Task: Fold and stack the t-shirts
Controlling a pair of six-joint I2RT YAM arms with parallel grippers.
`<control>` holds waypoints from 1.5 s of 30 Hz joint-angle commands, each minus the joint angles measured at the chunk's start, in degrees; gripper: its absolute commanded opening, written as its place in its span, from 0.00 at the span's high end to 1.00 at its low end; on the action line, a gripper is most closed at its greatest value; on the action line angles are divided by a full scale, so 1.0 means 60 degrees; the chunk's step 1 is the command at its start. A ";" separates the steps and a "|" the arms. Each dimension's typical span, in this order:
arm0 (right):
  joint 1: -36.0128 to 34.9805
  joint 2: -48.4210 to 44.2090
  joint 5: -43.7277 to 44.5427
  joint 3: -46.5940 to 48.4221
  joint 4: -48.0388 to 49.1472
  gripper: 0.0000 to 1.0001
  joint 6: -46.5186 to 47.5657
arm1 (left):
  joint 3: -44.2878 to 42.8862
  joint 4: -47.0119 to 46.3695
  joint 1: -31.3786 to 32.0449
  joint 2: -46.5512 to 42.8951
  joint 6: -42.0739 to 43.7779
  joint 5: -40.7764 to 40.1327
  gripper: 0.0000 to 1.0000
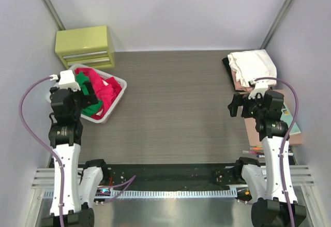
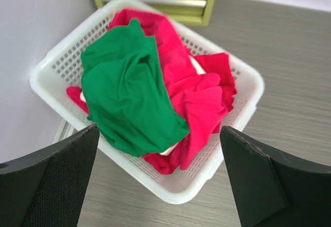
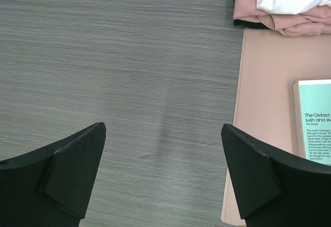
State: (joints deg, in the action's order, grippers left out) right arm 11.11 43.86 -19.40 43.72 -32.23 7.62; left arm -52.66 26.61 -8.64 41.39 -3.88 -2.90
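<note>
A bright green t-shirt (image 2: 129,92) lies crumpled on top of red/magenta t-shirts (image 2: 201,97) in a white slatted basket (image 2: 181,188) at the table's left (image 1: 118,99). My left gripper (image 2: 160,175) is open and empty, hovering above the basket's near edge (image 1: 85,96). At the back right, a folded white t-shirt (image 1: 252,65) sits on a pale pink one (image 3: 258,12) and a black one (image 1: 227,63). My right gripper (image 3: 163,170) is open and empty over bare table, in front of that stack (image 1: 236,106).
A yellow-green drawer unit (image 1: 85,46) stands behind the basket against the left wall. A pale pink board (image 3: 264,108) with a teal-covered book (image 3: 313,118) lies along the right edge under my right arm. Grey walls close in both sides.
</note>
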 commanded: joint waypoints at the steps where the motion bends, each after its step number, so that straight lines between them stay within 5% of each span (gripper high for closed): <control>1: 0.0037 -0.0643 -0.0165 0.0258 0.0141 0.00 0.0078 | -0.0099 -0.0101 -0.0054 0.1051 -0.0013 -0.0763 0.00; 6: 0.0052 -0.1069 -0.0165 0.0022 0.0244 0.00 0.0019 | -0.0875 0.0166 -0.0053 0.2739 -0.0027 -0.0442 0.00; 10: 0.0052 -0.1200 -0.0136 -0.0036 0.0288 0.00 -0.0010 | -0.1226 -0.0393 -0.0053 0.4012 -0.0246 -0.0440 0.23; 15: 0.0037 -0.1508 -0.0180 -0.0139 0.0391 0.00 -0.0039 | -0.2252 0.0224 -0.0053 0.5567 -0.0350 -0.0925 0.03; 24: 0.0052 -0.2006 -0.0356 -0.0271 0.0435 0.00 -0.0054 | -0.3102 0.0457 -0.0054 0.7032 -0.0554 -0.1656 0.40; 30: 0.0037 -0.2094 -0.0371 -0.0285 0.0449 0.00 -0.0083 | -0.2985 0.0297 -0.0053 0.7560 -0.0496 -0.1787 0.28; 37: 0.0037 -0.2138 -0.0444 -0.0300 0.0464 0.00 -0.0068 | -0.3176 0.0501 -0.0053 0.8160 -0.0541 -0.1919 0.36; 43: 0.0052 -0.2255 -0.0429 -0.0329 0.0479 0.00 -0.0083 | -0.3219 0.0603 -0.0039 0.8512 -0.0511 -0.2080 0.93; 45: 0.0052 -0.2358 -0.0414 -0.0344 0.0479 0.00 -0.0068 | -0.3351 0.0735 -0.0039 0.8716 -0.0496 -0.2124 1.00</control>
State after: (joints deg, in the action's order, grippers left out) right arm 11.11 31.05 -21.17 42.02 -31.68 7.40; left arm -70.15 29.67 -8.73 92.05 -7.03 -13.98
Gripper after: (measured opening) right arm 0.996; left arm 0.055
